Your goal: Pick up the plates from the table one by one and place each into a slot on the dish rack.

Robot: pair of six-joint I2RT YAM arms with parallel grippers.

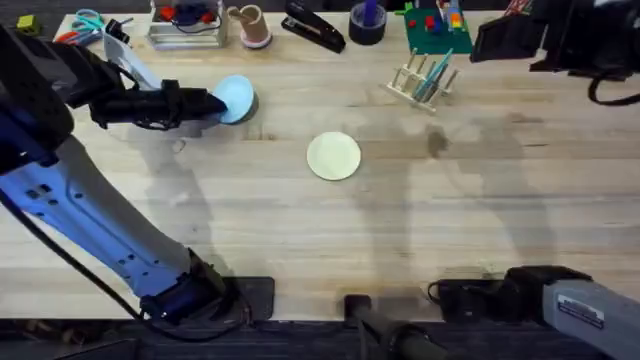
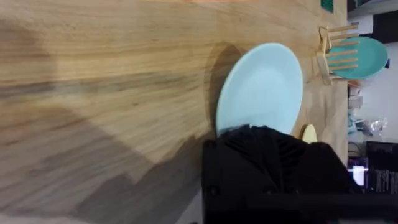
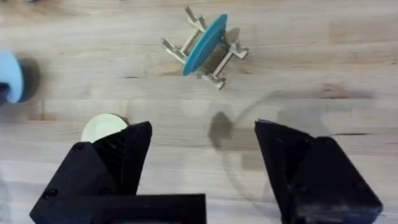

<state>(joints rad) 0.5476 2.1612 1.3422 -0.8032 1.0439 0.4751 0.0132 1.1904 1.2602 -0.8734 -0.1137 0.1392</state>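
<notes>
Between the fingers of the left claw (image 1: 214,103), a light blue plate (image 1: 237,97), pinched at one edge and tipped up off the worktop (image 1: 300,230), with a dark shadow on the wood beneath. Seen from the left wrist as a pale disc (image 2: 261,87) jutting out past the black fingers (image 2: 261,149), clamped shut on the rim.

Beyond that claw, toward the middle of the worktop, a cream plate (image 1: 333,156), flat on the wood and well apart from the blue one. Farther off past it, a small wooden rack (image 1: 425,78) with upright pegs, already carrying a teal plate (image 1: 432,72) on edge in one slot.

Far from the right base, the right claw (image 3: 202,134), fingers spread wide and holding nothing, hanging over bare wood. Ahead of it, the rack (image 3: 211,59) with the teal plate (image 3: 204,43) leaning between the pegs. Off to one side of the open fingers, the cream plate (image 3: 102,127), partly behind one finger.

Along the far edge, behind the left claw: scissors (image 1: 85,20), a mug (image 1: 250,25), a black stapler (image 1: 315,30), a dark cup with a purple thing in it and a green board (image 1: 435,30) with coloured blocks.

On the right arm, a white label (image 1: 580,310), lettering too small to read. No other legible writing.
</notes>
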